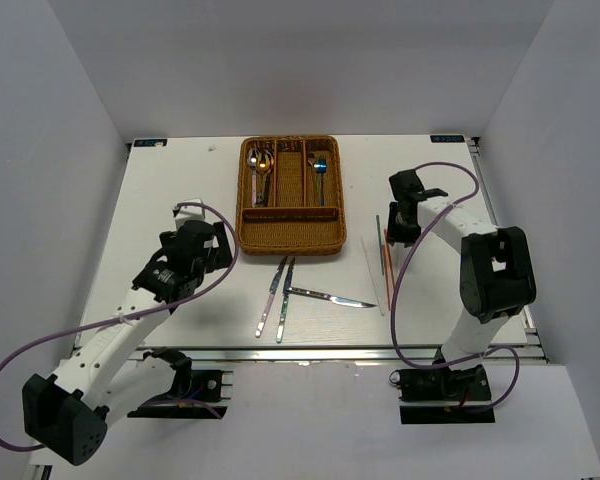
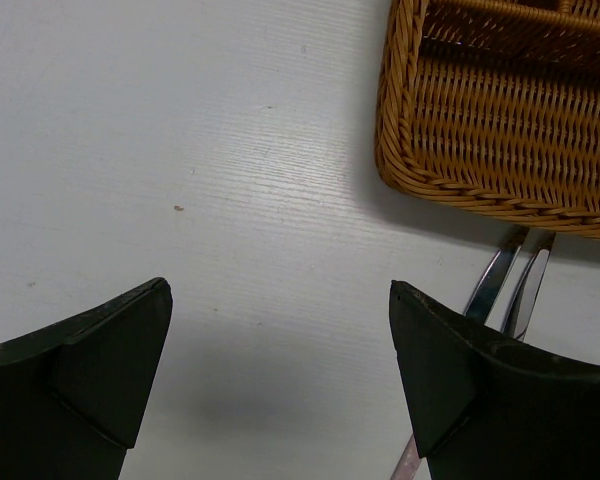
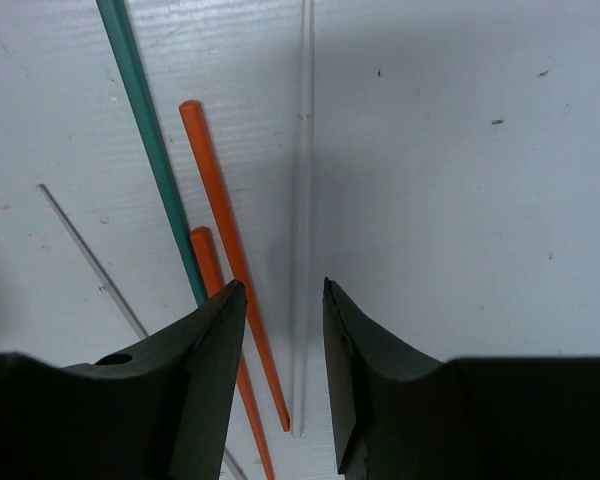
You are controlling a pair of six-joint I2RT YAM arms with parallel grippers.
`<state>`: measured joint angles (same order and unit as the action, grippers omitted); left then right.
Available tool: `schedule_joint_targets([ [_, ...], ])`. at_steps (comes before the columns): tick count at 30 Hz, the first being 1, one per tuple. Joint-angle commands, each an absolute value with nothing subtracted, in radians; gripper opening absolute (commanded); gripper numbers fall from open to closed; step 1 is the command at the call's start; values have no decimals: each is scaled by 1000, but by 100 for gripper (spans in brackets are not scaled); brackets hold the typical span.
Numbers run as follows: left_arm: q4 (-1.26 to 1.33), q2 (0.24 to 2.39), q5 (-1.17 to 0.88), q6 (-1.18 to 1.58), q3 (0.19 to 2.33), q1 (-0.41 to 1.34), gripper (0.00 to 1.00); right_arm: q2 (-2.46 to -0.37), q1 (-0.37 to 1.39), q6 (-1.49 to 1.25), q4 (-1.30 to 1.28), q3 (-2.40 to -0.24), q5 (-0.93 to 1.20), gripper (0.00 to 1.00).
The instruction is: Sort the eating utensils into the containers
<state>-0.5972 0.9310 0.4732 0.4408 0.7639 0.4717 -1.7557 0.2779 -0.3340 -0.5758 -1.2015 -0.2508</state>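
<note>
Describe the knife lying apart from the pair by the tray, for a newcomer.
Find the wicker tray. On its near side lie three silver pieces. The knife is the rightmost, lying almost crosswise with its tip pointing right; the other pair lie side by side, lengthwise.

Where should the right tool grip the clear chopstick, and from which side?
Grip mid-length, coming straight down from above: the clear chopstick lies flat on the table and runs through the gap of the right tool, so its fingers would close across the thin width.
</note>
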Motion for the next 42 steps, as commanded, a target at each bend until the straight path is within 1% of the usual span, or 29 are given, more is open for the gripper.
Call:
schedule_joint_targets([
  [1,-580,936,468,431,787,474,98,-1717,278,-336,-517,-1175,-226,42],
  [10,-581,934,471,433,787,474,98,-1773,265,-342,-489,-1129,-228,35],
  [18,-581,940,463,433,787,474,98,-1792,255,-350,-465,-1089,-213,32],
  [20,-581,939,466,433,787,474,98,-1815,249,-351,-472,-1088,-203,30],
  [21,-581,940,468,436,787,474,98,-1827,241,-351,-479,-1085,-193,25],
  [23,-587,937,469,442,793,474,98,-1830,233,-353,-471,-1063,-186,20],
  [24,-588,936,456,446,796,474,98,-1827,224,-353,-468,-1054,-181,13],
  [25,-584,933,440,460,799,472,98,-1815,219,-353,-465,-1036,-181,9],
  [26,-584,934,419,469,814,474,98,-1807,207,-356,-463,-1028,-187,1],
  [29,-533,939,269,540,834,474,98,-1741,181,-382,-500,-1025,-265,0],
  [30,-505,939,177,557,831,474,98,-1714,178,-383,-506,-1031,-302,0],
  [33,-347,951,54,632,825,476,98,-1587,170,-382,-558,-1097,-362,0],
  [34,-318,960,28,643,828,476,98,-1562,175,-374,-564,-1118,-347,0],
  [35,-318,978,28,653,828,476,98,-1543,186,-356,-563,-1147,-254,0],
  [36,-190,992,-97,693,825,476,98,-1501,192,-345,-551,-1152,-167,0],
  [37,-129,1006,-147,719,818,480,98,-1476,198,-336,-519,-1146,-61,0],
  [38,-50,1040,-200,788,792,483,98,-1426,207,-347,-409,-1096,241,0],
  [39,28,1063,-251,822,792,492,98,-1401,210,-369,-321,-1053,412,0],
  [40,192,1083,-334,851,766,514,98,-1373,216,-411,-222,-1005,557,0],
  [41,263,1104,-362,879,756,525,98,-1353,242,-466,-128,-962,742,0],
  [42,375,1135,-383,911,750,537,98,-1320,261,-554,-50,-909,785,0],
])
